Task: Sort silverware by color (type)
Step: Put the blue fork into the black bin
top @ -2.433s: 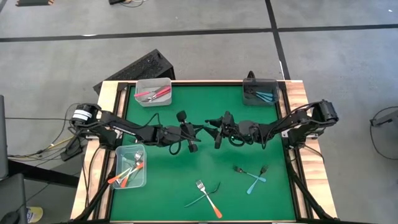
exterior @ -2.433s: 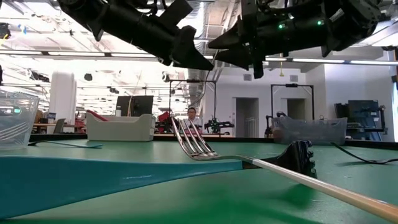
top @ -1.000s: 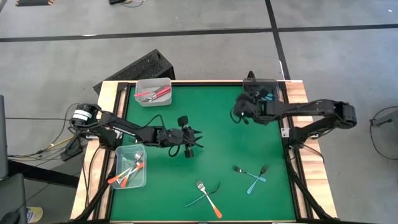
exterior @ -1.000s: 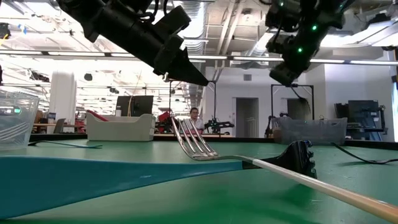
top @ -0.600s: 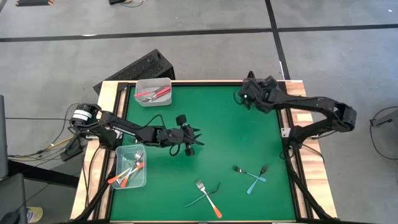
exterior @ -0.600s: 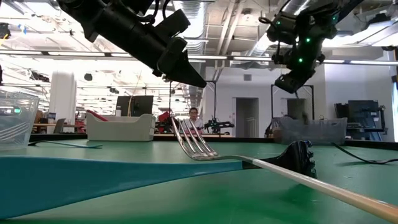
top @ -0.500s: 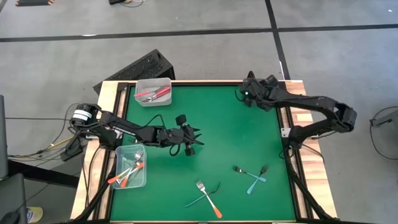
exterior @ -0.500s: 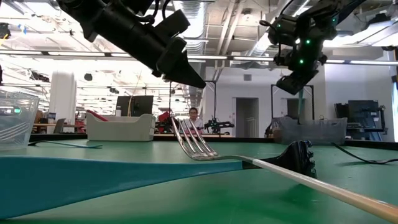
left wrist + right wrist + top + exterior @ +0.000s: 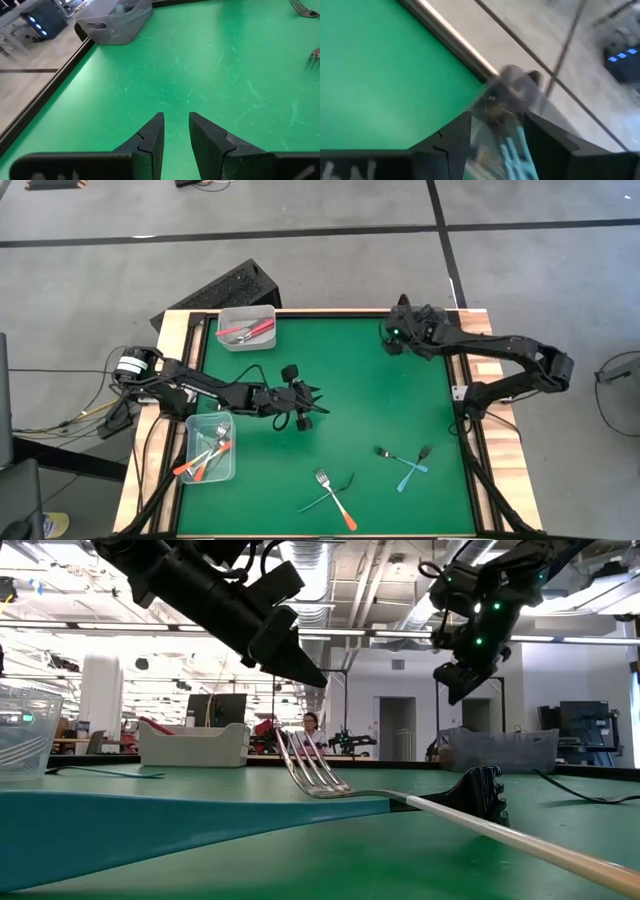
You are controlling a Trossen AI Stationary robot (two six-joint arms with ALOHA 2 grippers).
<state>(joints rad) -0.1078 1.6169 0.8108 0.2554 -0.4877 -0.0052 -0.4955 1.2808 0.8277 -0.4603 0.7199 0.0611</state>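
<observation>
Right claw (image 9: 492,131) apart over the far-right bin (image 9: 515,87), teal forks (image 9: 512,147) inside, probably a drop by colour. Left claw (image 9: 175,131) slightly apart, empty, mid-table (image 9: 350,360). Loose forks (image 9: 405,460) remain near front.

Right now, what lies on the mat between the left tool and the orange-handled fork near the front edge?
Nothing: in the high view only bare green mat separates the left tool from the orange-handled fork.
</observation>
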